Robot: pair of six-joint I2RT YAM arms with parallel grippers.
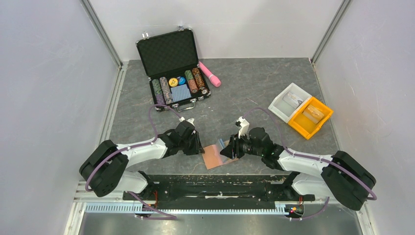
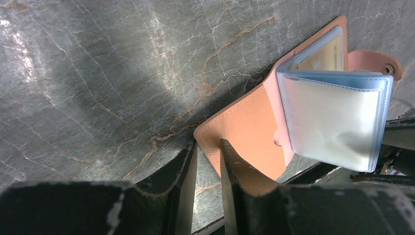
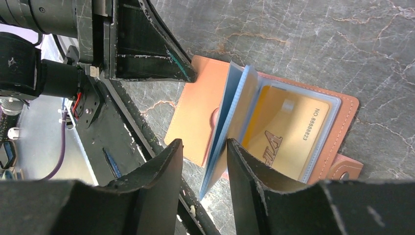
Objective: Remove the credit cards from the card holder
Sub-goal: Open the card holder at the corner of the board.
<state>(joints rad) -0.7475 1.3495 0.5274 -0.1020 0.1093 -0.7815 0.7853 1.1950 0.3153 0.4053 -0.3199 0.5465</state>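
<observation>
The card holder (image 1: 214, 156) lies open on the table between my grippers, brown flaps flat. In the left wrist view its brown flap (image 2: 244, 127) has a corner at my left gripper (image 2: 207, 144). That gripper is narrowly open, one finger resting on the flap. The light blue pocket leaves (image 3: 240, 103) stand up between the fingers of my right gripper (image 3: 204, 143), which is open around them. An orange-yellow credit card (image 3: 288, 132) sits inside a pocket and also shows in the left wrist view (image 2: 325, 54). Other cards are hidden.
A black poker chip case (image 1: 172, 68) stands open at the back with a pink object (image 1: 210, 73) beside it. A white bin (image 1: 289, 101) and a yellow bin (image 1: 311, 116) sit at the right. The black base rail (image 1: 215, 183) runs just near the card holder.
</observation>
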